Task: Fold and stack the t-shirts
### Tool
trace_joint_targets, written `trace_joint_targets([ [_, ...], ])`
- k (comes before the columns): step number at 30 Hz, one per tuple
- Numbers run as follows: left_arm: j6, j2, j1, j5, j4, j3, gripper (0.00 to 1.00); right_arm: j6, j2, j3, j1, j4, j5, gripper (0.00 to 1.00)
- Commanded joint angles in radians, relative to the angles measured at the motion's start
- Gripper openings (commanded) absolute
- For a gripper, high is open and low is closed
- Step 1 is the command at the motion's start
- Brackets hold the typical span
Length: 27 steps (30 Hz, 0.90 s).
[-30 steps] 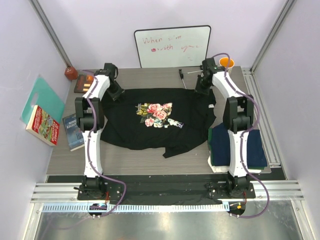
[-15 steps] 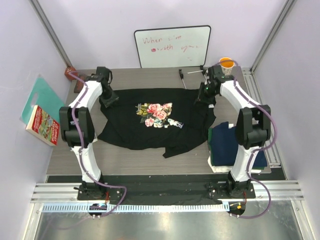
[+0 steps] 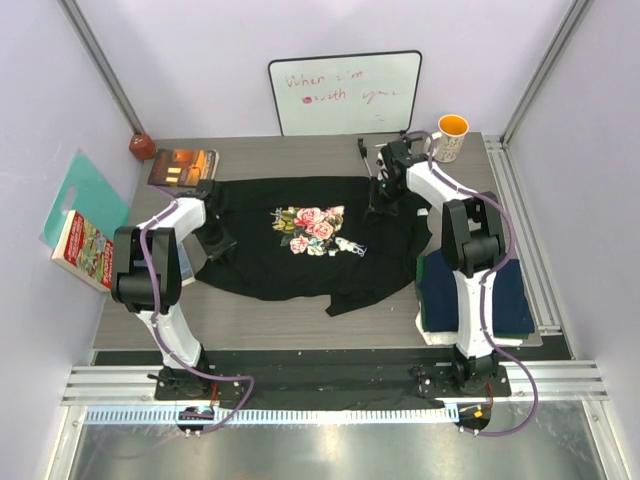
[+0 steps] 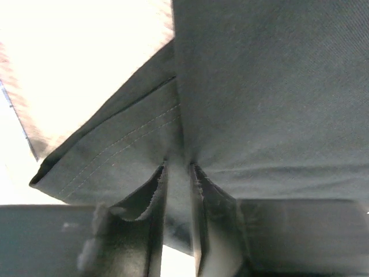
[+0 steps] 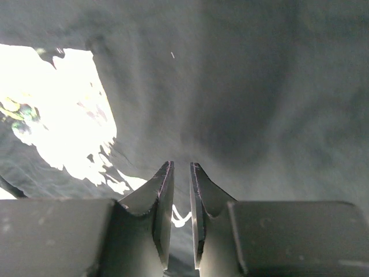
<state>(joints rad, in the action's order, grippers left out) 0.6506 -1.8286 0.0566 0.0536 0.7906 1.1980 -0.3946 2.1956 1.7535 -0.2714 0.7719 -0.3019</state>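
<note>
Black cloth of the flowered shirt (image 3: 300, 262) lies under the left gripper (image 4: 179, 168), jaws nearly closed, with the rest spread to its right. The right gripper (image 5: 181, 167), jaws nearly together, is over the flat cloth near the print. I'd grip the edges, then carry both inward level, so the fold lands flat.

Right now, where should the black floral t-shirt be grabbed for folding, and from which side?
Take the black t-shirt at its side edges, coming down from above. It lies spread flat, so only edges offer a pinchable lip.
</note>
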Motion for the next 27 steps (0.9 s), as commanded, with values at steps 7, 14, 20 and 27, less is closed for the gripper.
trace_joint_targets([
  [7, 0.004, 0.032, -0.020, 0.101, -0.007, -0.058, 0.07, 0.014, 0.134, 0.086, 0.005, -0.020, 0.036, 0.01],
  [14, -0.025, 0.071, -0.052, 0.114, 0.030, -0.063, 0.03, -0.006, 0.196, 0.069, 0.006, -0.034, 0.076, 0.01],
  [20, -0.057, 0.098, -0.115, 0.117, 0.084, -0.074, 0.03, -0.038, 0.210, 0.063, 0.015, -0.046, 0.076, 0.01],
  [27, -0.094, 0.127, -0.124, 0.104, 0.136, -0.087, 0.03, -0.059, 0.214, 0.069, 0.024, -0.045, 0.072, 0.01],
])
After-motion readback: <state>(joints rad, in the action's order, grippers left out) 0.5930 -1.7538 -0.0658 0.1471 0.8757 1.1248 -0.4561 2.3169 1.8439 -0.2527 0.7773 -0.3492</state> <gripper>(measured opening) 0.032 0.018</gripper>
